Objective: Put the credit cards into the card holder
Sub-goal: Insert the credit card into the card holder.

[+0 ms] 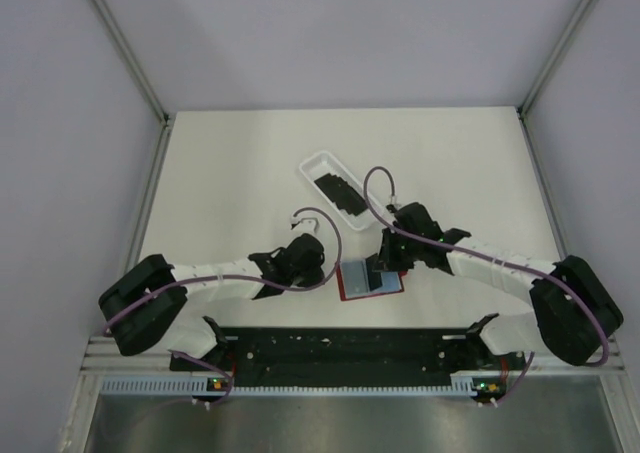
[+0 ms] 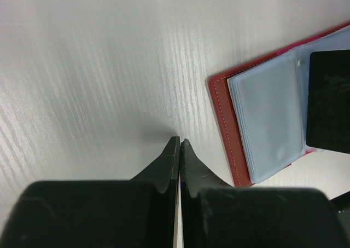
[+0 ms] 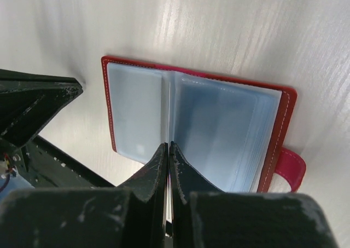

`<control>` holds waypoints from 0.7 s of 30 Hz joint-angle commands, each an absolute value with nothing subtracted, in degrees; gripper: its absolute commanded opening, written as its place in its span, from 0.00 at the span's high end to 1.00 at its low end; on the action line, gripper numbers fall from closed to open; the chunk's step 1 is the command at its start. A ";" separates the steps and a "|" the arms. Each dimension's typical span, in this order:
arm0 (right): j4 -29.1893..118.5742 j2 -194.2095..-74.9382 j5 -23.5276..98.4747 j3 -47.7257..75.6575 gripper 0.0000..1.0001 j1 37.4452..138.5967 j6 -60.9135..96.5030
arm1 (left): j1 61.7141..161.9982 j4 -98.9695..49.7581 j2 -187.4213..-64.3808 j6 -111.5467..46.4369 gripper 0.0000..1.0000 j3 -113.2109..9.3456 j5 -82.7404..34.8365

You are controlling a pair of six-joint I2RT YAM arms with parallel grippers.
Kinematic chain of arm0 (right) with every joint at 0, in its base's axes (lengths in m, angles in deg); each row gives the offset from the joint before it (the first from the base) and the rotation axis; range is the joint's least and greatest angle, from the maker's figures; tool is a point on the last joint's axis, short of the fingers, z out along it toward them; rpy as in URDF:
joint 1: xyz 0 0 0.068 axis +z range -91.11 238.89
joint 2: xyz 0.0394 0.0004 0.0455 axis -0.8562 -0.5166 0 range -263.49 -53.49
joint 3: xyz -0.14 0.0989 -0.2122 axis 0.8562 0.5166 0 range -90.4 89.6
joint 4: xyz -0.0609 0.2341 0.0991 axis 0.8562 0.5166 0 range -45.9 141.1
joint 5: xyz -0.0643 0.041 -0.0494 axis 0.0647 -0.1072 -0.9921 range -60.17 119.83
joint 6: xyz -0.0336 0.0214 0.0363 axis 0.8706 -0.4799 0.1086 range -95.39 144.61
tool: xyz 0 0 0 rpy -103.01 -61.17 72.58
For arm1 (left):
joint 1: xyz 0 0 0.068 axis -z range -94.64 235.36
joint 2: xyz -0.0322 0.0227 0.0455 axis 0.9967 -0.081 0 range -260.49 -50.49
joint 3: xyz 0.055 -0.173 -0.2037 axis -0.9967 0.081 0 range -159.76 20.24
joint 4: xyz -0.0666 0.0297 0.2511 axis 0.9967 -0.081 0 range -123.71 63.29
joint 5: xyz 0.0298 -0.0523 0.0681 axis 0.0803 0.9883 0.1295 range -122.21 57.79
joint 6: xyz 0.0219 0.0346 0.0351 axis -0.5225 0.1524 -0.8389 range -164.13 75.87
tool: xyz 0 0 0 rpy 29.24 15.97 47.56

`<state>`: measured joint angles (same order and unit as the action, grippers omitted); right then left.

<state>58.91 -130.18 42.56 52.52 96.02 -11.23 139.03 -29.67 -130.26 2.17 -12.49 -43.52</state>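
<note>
The red card holder (image 1: 352,291) lies open on the table, pale blue-grey sleeves up, and also shows in the left wrist view (image 2: 268,122) and the right wrist view (image 3: 219,127). My right gripper (image 1: 385,267) (image 3: 168,145) is shut on a black credit card (image 2: 329,100), held on edge over the holder's middle fold; from its own wrist the card is only a thin line. My left gripper (image 1: 322,271) (image 2: 179,140) is shut and empty, tips low over the table just left of the holder. More black credit cards (image 1: 338,193) lie in the white tray.
The white oblong tray (image 1: 315,163) stands behind the holder, at mid-table. The holder's closure tab (image 3: 289,168) sticks out on its right side. The left arm's black fingers (image 3: 33,105) sit close beside the holder's left edge. The black base rail (image 1: 350,353) runs along the near edge.
</note>
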 commanded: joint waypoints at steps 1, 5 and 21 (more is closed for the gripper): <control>52.28 -124.52 41.69 54.27 1.00 96.77 -12.74 | 138.88 -27.15 -129.95 1.39 1.00 -14.92 -41.97; 50.52 -122.93 44.33 54.79 1.00 96.51 -13.09 | 138.88 -24.95 -130.30 1.13 1.00 -14.92 -40.48; 49.46 -124.60 54.78 58.31 1.00 89.40 -10.02 | 139.06 -22.31 -131.70 2.36 1.00 -12.46 -37.05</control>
<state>52.39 -124.50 50.06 57.09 91.21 -11.44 139.03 -25.41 -131.64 2.04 -12.91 -37.73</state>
